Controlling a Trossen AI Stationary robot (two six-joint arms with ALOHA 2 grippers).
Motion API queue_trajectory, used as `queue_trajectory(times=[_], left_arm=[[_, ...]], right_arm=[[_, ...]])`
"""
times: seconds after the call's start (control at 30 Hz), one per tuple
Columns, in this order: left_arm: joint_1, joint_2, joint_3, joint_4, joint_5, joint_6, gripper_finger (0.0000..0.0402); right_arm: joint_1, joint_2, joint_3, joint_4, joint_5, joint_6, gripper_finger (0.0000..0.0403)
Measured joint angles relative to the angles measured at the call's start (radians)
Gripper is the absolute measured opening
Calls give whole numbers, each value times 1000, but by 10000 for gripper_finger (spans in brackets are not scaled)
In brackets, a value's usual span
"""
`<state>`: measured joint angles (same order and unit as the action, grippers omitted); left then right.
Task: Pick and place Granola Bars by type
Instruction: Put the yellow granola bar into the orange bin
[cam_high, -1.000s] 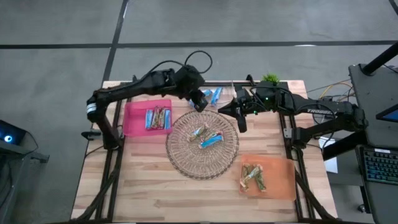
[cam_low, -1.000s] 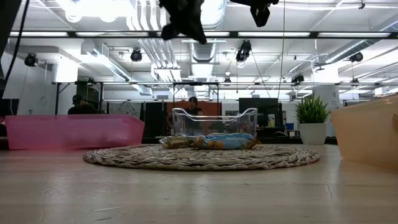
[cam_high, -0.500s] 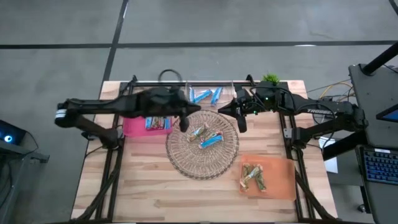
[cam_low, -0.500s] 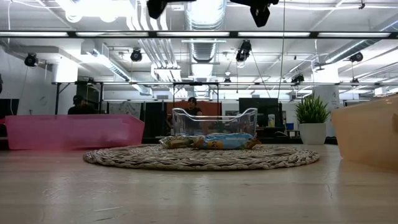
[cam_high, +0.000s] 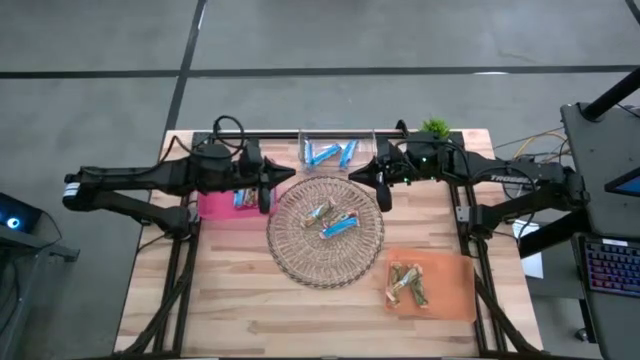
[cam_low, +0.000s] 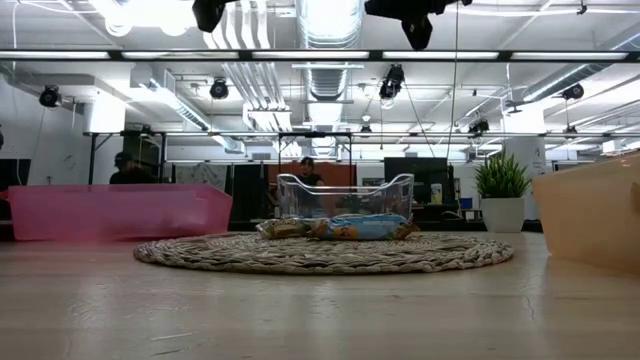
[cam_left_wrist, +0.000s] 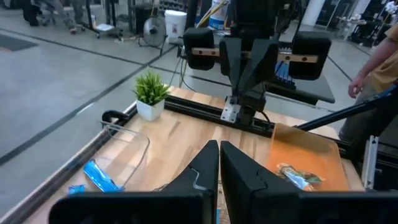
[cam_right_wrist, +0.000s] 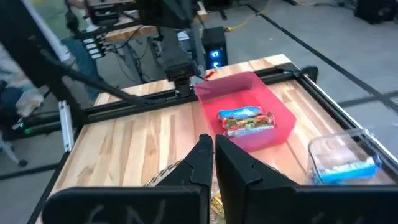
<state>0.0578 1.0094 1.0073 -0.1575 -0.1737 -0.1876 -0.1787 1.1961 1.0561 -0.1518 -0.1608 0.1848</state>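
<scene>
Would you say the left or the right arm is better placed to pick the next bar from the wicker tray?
Probably the right: the right gripper hangs shut at the wicker tray rim near the bars, while the left gripper sits just past the pink bin.

Granola Bars (cam_high: 333, 219): three flat on wicker tray (cam_high: 300, 260) centre; silvery left, blue right, brownish above.
</scene>
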Motion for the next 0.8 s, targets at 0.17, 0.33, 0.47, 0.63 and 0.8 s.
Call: queue_trajectory(times=[0.17, 0.33, 0.47, 0.63, 0.8], left_arm=[[0, -7, 0, 2, -3, 4, 0], [1, 0, 0, 1, -3, 8, 0], [1, 1, 0, 0, -4, 11, 0], [1, 1, 0, -1, -4, 13, 0], [1, 1, 0, -27, -4, 20, 0]], right_arm=[[0, 0, 0, -24, 9, 52, 39], [0, 0, -12, -45, 7, 82, 95], [0, 1, -26, -85, 8, 86, 132], [4, 1, -38, -116, 22, 96, 164], [39, 1, -34, -192, 22, 48, 183]])
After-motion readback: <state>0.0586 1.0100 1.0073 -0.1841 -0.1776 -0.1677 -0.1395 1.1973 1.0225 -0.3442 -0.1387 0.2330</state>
